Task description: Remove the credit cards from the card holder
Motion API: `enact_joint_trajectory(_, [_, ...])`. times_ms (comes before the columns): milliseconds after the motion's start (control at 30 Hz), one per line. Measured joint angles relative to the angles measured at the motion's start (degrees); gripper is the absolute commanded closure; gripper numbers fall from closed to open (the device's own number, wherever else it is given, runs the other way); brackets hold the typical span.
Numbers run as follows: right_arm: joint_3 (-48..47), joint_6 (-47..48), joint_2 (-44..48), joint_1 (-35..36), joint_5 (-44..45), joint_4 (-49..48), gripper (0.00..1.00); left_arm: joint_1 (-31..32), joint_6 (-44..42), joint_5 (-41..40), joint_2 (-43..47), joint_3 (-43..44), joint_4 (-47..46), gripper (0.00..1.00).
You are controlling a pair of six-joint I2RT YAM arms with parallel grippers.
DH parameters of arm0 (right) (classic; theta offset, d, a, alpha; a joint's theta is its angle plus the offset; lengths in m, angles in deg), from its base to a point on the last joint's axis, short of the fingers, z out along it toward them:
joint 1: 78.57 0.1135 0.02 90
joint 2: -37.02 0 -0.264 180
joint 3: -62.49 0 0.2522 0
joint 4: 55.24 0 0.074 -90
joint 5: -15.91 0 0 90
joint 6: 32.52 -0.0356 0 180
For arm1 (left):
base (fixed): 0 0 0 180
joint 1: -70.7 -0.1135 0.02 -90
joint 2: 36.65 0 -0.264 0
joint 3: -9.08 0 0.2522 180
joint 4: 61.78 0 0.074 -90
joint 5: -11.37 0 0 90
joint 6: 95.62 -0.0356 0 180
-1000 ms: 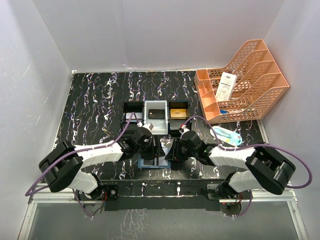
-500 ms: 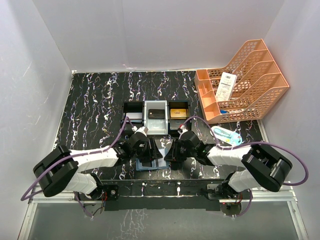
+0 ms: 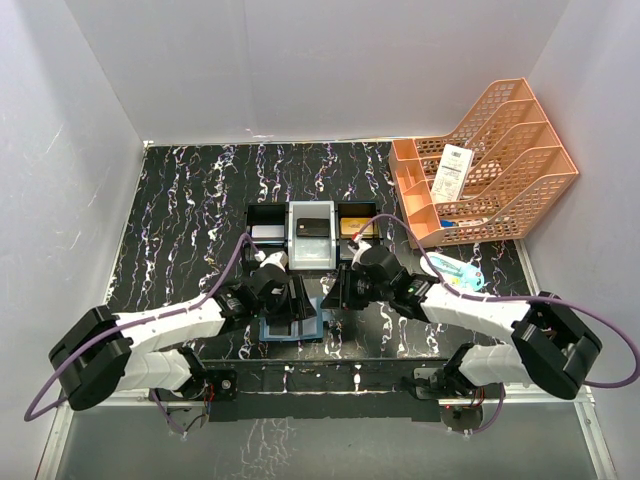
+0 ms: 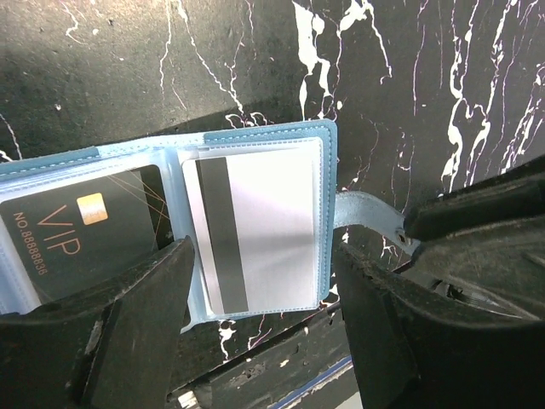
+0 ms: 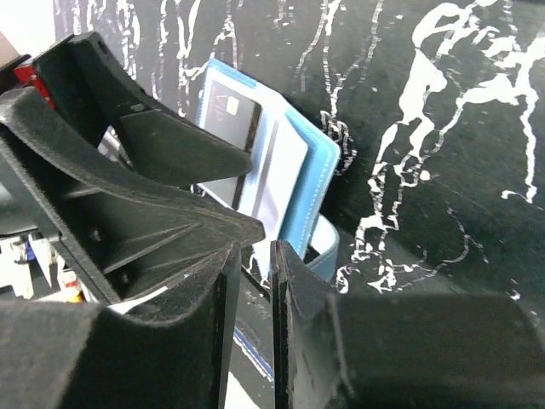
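The teal card holder [image 3: 290, 328] [image 4: 255, 132] [image 5: 319, 170] lies open near the table's front edge. Its left pocket holds a black VIP card [image 4: 77, 230] [image 5: 234, 111] and its right pocket a grey striped card [image 4: 272, 213]. My left gripper [image 3: 288, 305] [image 4: 260, 256] is open, its fingers straddling the right panel without touching the grey card. My right gripper [image 3: 337, 292] [image 5: 255, 249] is nearly shut, its tips raised clear of the holder's right edge. A black card [image 3: 313, 227] and a gold card [image 3: 355, 227] lie in the tray [image 3: 312, 258].
The three-compartment tray sits just beyond the holder. An orange file rack [image 3: 500, 150] with a barcoded slip [image 3: 453, 170] stands at the back right. A white-and-blue oval case [image 3: 452, 268] lies beside my right arm. The metal table edge [image 3: 320, 375] runs close below the holder.
The holder and my left gripper have shifted left. My left jaws stand a little wider. My right gripper has moved slightly away from the front edge.
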Motion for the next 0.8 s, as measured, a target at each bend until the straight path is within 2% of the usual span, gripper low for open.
enact_joint_trajectory(133, [-0.74,-1.01,-1.9,0.0,-3.43,-2.89,0.85,0.0,-0.02,-0.96,1.31,0.15,1.4,0.35])
enact_joint_trajectory(433, [-3.58,-2.03,-11.65,0.74,-8.24,-5.38,0.88,0.0,0.09,-3.67,7.15,0.15,6.34,0.46])
enact_joint_trajectory(633, [-5.6,-1.51,-14.62,1.29,-7.91,-5.38,0.9,0.0,-0.26,-4.26,9.27,0.15,7.69,0.46])
enact_joint_trajectory(800, [-3.65,-1.4,-15.52,1.38,-5.29,-4.59,0.91,0.0,-1.38,-2.99,7.19,0.15,6.91,0.47])
